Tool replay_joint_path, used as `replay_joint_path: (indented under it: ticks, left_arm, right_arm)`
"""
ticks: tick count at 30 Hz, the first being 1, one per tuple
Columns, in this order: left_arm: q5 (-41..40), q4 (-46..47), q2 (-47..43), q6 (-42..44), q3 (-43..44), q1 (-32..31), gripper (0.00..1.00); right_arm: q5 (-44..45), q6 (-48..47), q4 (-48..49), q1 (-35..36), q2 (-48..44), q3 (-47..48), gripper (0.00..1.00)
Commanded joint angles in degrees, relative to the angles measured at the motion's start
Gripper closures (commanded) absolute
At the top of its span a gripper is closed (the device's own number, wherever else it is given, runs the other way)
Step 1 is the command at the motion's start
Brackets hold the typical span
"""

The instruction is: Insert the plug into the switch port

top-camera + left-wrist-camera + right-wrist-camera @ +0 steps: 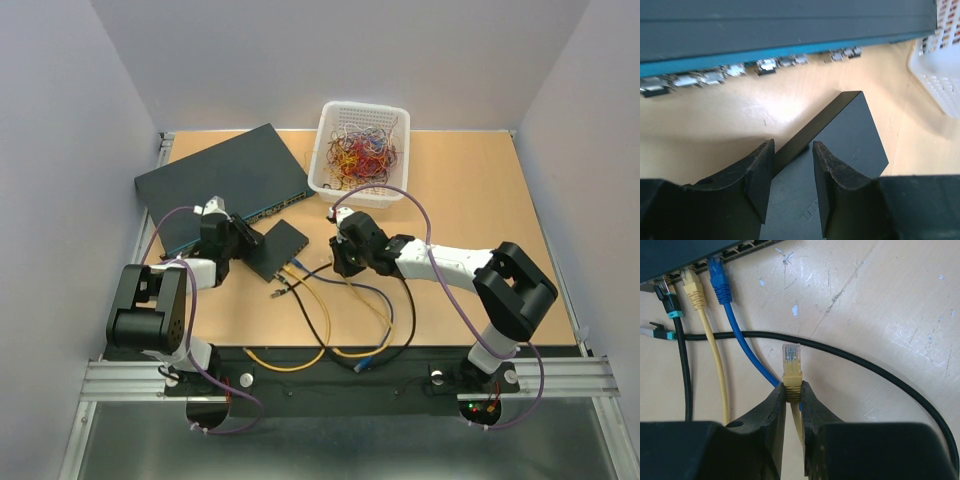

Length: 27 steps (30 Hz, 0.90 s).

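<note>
The right fingers (771, 412) pinch a yellow, clear-tipped plug (791, 362); left fingers (761, 175) spread astride the black switch (850, 135).

Left tool (792, 147) stands parted, right tool (793, 387) clamped.

- The small box (280, 248) lies mid-table (480, 200) — the large box (222, 178) behind it, toward upper left.
- The basket (362, 150) stands top centre, right of the large box.
- Cables (322, 318) run from the small box's near edge toward the bottom.

A white perforated plastic basket (352, 196) of tangled coloured wires was set on the light wooden tabletop (470, 200), beside a large dark blue-grey flat box (225, 175).
</note>
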Motion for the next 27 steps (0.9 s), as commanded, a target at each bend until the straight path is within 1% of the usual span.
replay_joint_path:
  ticks: [1,4,8,11,15,26,27]
  left_arm:
    - [3.79,-4.33,-1.73,1.92,1.79,-1.71,0.53]
    - [4.50,-4.59,-2.26,1.92,1.35,-2.76,0.53]
    - [5.38,-4.86,-2.79,1.66,0.91,-4.26,0.53]
    - [5.03,-4.77,-3.49,1.40,0.38,-6.27,0.53]
    - [4.33,-4.86,-3.23,1.40,0.47,-7.43,0.53]
    - [4.50,-4.07,-0.15,2.89,2.14,-7.78,0.53]
    - [4.33,-4.15,0.02,3.15,2.40,-7.69,0.53]
  right_arm:
    - [-2.44,-1.99,1.11,0.61,0.88,2.30,1.00]
    - [-3.50,-3.40,0.33,0.61,2.73,5.29,1.00]
    - [-3.94,-5.33,-2.92,0.70,8.87,11.34,1.00]
    - [-3.68,-6.21,-4.68,1.13,11.87,13.46,1.00]
    - [-2.63,-6.30,-5.21,1.31,13.19,14.00,1.00]
    - [-0.69,-6.22,-5.57,1.40,15.57,15.14,1.00]
    - [0.79,-6.22,-5.57,1.31,15.66,15.40,1.00]
